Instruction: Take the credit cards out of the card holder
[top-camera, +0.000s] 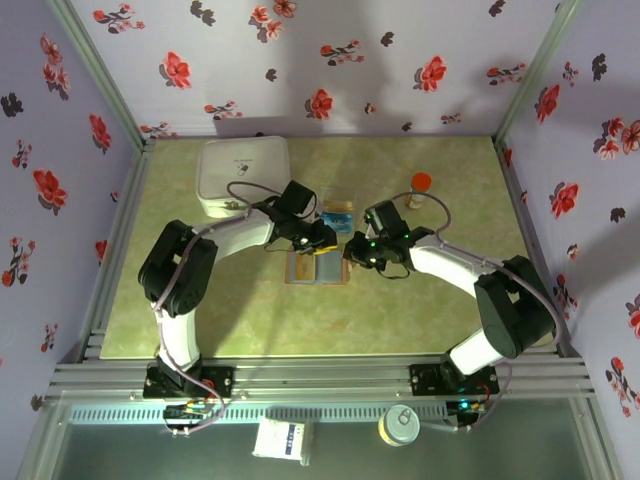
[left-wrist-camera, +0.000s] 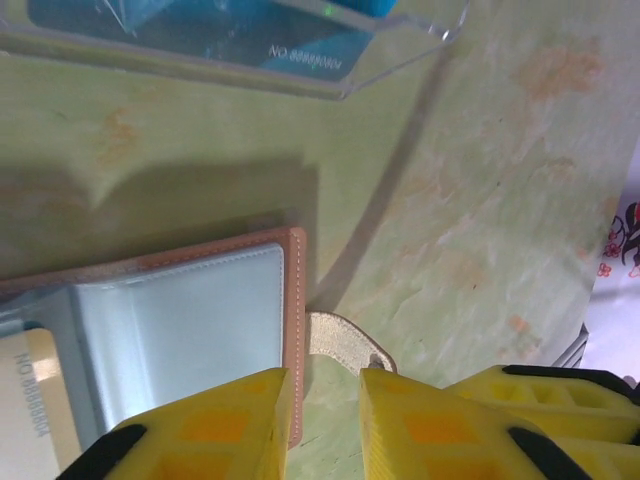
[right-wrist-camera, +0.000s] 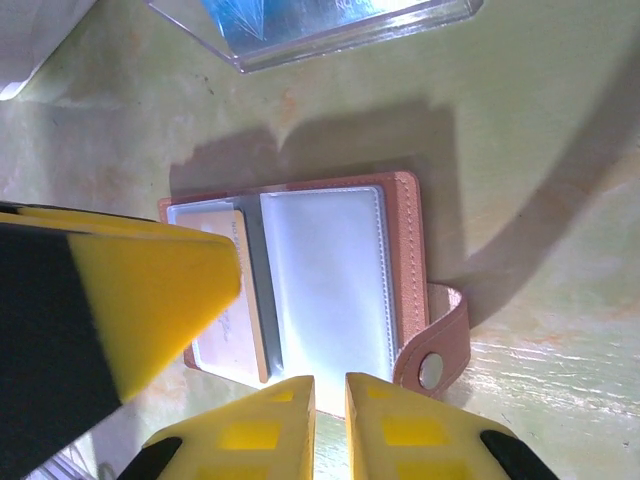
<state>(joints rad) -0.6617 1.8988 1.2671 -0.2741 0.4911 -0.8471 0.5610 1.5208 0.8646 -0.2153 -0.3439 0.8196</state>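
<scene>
- Closest to the lens, the right gripper (right-wrist-camera: 330, 388) is seen with its yellow fingers drawn almost together. Only a slit is left between them, and nothing is visibly caught. It is poised at the near edge of the card holder (right-wrist-camera: 330, 270), presumably so that a pocket can be reached.
- Equally close in its own wrist view, the left gripper (left-wrist-camera: 325, 378) is held a narrow gap apart over the stitched edge, beside the snap strap (left-wrist-camera: 345, 345). Nothing is seen to be clamped. The placement is judged to be for a grasp that is still to come.
- Just beyond the fingers, the wallet is laid open and flat on the green table (right-wrist-camera: 560, 150). Tan leather is turned down and the grey-blue sleeves up, so that the pockets are exposed.
- One yellow-orange card (right-wrist-camera: 250, 340) is tucked in the left pocket, so the task is judged unfinished.
- Farther off, a clear tray (right-wrist-camera: 350, 45) is set just past the wallet. Blue cards (right-wrist-camera: 250, 15) lie in it, apparently as the drop place for what is removed.
- Farthest away, a white box (top-camera: 243, 175) and an orange-capped bottle (top-camera: 421, 186) are left well apart from the work.
</scene>
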